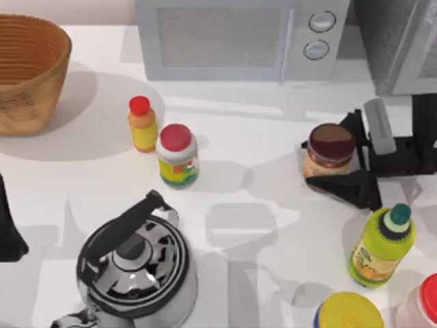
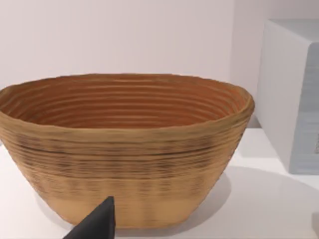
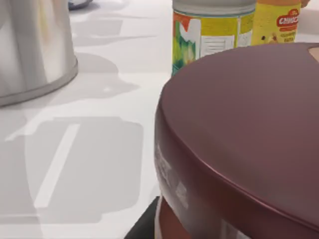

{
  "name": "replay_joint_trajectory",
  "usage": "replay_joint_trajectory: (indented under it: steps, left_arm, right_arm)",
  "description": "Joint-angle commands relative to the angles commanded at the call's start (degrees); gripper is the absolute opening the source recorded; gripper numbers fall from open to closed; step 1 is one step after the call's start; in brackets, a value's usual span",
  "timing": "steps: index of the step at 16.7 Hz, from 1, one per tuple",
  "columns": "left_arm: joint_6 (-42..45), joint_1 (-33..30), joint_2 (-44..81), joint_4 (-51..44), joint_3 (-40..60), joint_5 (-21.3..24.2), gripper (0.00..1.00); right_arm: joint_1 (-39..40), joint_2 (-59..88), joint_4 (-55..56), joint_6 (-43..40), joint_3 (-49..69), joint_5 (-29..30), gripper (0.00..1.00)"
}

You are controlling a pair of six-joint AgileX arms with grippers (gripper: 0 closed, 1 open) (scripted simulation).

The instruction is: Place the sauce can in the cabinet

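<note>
The sauce can, a short jar with a dark brown lid and an orange label, stands right of the table's middle. My right gripper reaches in from the right edge, and its two black fingers close against the can's far and near sides. In the right wrist view the brown lid sits very close, with a dark fingertip beside the can's base. The grey cabinet is at the back right corner, with its dark inside showing. My left gripper is parked at the left edge.
A white microwave stands at the back centre and a woven basket at the back left. A red-lidded jar, an orange bottle and a kettle stand to the left. A green bottle stands near the right arm.
</note>
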Motion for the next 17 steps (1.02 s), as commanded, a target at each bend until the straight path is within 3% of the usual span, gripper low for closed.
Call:
replay_joint_trajectory:
  steps: [12,17]
  left_arm:
    - [0.0,0.0,0.0,0.0,0.0,0.0,1.0]
    - [0.0,0.0,0.0,0.0,0.0,0.0,1.0]
  right_arm:
    - [-0.37,-19.76,-26.68,-0.17,5.11,-0.25,0.0]
    - [0.01,-22.44,-29.3,-0.7,6.24,-0.37,0.0]
